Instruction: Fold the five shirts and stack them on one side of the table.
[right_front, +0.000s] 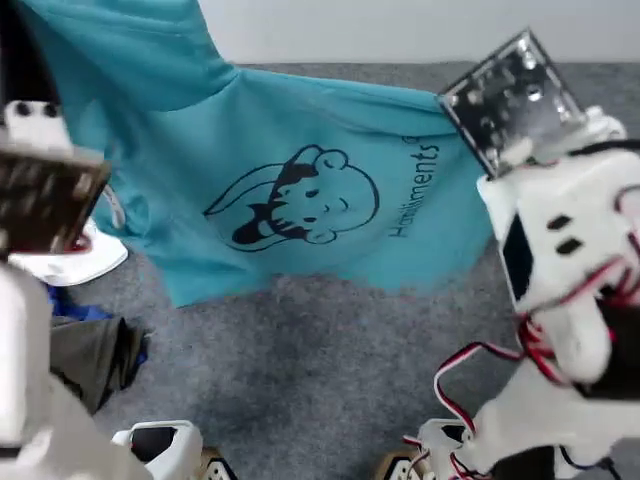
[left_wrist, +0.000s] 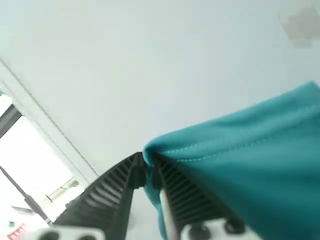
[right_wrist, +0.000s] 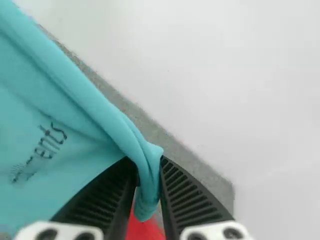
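A teal shirt (right_front: 290, 190) with a dark cartoon print hangs stretched in the air between the two arms, above the grey table (right_front: 330, 370). My left gripper (left_wrist: 148, 167) is shut on a hemmed corner of the teal shirt (left_wrist: 250, 160), with a wall and a window behind it. A bunched edge of the teal shirt (right_wrist: 60, 125) is pinched in my right gripper (right_wrist: 148, 170), which is also shut. In the high view, one arm (right_front: 40, 190) stands at the left edge and the other (right_front: 560, 260) at the right, both raised.
Folded dark and blue cloth (right_front: 90, 350) lies on the table at the left, beside a white arm base (right_front: 75, 260). Red and white cables (right_front: 470, 400) trail by the arm at the right. The grey table edge (right_wrist: 200, 165) meets a white wall.
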